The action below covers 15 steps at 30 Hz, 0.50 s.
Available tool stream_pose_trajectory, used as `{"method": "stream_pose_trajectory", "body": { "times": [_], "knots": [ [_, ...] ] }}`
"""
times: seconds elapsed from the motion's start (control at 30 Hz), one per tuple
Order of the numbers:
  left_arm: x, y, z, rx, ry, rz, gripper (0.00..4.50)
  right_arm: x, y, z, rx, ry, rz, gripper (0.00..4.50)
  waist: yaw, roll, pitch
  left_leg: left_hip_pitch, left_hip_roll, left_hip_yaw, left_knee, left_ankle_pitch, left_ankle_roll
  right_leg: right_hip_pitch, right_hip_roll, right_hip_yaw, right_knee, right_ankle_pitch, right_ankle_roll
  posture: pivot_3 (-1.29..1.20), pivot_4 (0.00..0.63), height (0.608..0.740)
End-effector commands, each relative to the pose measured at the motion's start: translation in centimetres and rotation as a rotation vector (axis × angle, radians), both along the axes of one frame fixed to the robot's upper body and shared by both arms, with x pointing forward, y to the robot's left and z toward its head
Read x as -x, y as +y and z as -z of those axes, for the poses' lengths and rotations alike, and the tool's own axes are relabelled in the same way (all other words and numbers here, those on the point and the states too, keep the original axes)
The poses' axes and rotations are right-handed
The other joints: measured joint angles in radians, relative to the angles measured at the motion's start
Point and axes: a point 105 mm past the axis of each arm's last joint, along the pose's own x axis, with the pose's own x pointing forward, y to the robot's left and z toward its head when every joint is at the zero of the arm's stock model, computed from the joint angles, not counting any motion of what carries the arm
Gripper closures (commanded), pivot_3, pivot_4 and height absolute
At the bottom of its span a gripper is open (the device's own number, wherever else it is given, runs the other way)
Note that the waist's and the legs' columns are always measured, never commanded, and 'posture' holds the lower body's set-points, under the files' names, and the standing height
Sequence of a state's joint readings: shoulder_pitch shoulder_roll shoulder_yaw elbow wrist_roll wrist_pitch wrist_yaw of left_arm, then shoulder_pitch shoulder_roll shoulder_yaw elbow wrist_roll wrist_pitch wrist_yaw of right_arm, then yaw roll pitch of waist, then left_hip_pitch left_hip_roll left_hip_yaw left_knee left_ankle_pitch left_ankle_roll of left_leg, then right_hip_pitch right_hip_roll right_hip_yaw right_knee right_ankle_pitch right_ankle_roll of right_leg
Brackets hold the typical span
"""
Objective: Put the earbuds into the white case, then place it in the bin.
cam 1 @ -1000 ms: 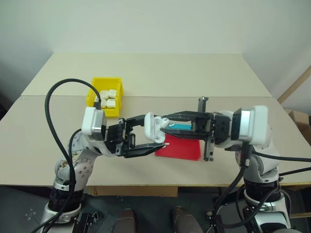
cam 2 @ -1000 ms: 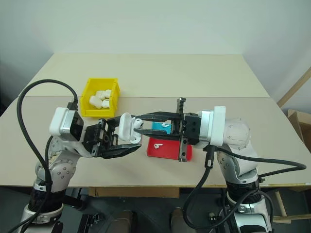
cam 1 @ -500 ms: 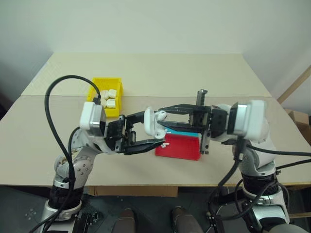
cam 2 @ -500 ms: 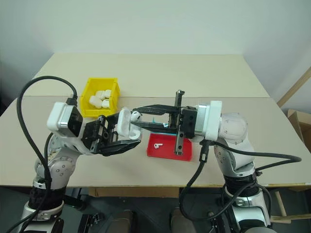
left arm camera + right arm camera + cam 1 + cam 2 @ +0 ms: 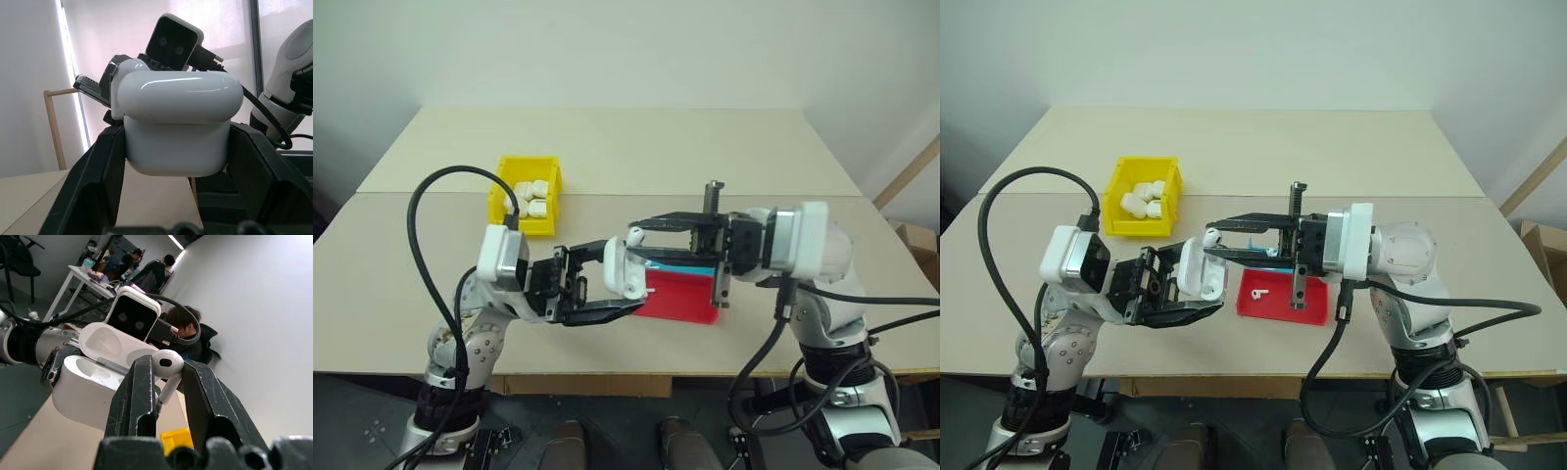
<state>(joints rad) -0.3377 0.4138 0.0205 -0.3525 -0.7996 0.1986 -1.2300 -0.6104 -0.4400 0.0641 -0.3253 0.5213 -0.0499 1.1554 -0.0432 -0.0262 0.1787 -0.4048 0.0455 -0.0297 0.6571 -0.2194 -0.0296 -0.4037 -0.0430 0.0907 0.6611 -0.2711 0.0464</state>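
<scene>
Since a second ago I am bringing the earbud (image 5: pixel 166 366) across from beside the case (image 5: pixel 1202 270) to just over its open mouth, and my left arm is sitting at about the same height above the table (image 5: pixel 705 147); the second earbud (image 5: pixel 1255 293) is lying where it was on the red tray (image 5: pixel 1278 304).

I am working on the first step: seating an earbud in the case. My left gripper (image 5: pixel 622 286) is clamped tight around the case body, holding it up in the air between my arms with its lid hinged back. My right gripper (image 5: pixel 1213 246) is nearly closed, pinching the earbud between its fingers (image 5: pixel 139 391), stem pointing down beside the empty sockets.

I judge the next move is calling for a fine line-up of stem with socket, then a short push in and a release, while the left keeps the case steady.

The yellow bin (image 5: pixel 1118 211), already holding several white cases, is waiting well off to my left
</scene>
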Motion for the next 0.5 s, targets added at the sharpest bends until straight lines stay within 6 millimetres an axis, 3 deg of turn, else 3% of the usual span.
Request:
{"method": "stream_pose_trajectory", "body": {
  "times": [0.03, 0.5],
  "knots": [
    [0.34, 0.08, -0.60, 0.020, -0.044, 0.002, 1.70, 0.83, -0.02, -0.32, -0.001, -0.034, -0.028, 3.87, 0.000, 0.000, 0.000, 0.000, 0.000, 0.000, 0.000, 0.000, 0.000, 0.000, 0.000, 0.000, 0.000, 0.000, 0.000, 0.00, 0.150, 0.740],
    [0.25, -0.06, -0.66, 0.014, -0.040, 0.000, 1.70, 1.22, -0.39, -1.29, -0.053, -0.050, -0.030, 3.87, 0.000, 0.000, 0.000, 0.000, 0.000, 0.000, 0.000, 0.000, 0.000, 0.000, 0.000, 0.000, 0.000, 0.000, 0.000, 0.00, 0.150, 0.740]
  ]
}}
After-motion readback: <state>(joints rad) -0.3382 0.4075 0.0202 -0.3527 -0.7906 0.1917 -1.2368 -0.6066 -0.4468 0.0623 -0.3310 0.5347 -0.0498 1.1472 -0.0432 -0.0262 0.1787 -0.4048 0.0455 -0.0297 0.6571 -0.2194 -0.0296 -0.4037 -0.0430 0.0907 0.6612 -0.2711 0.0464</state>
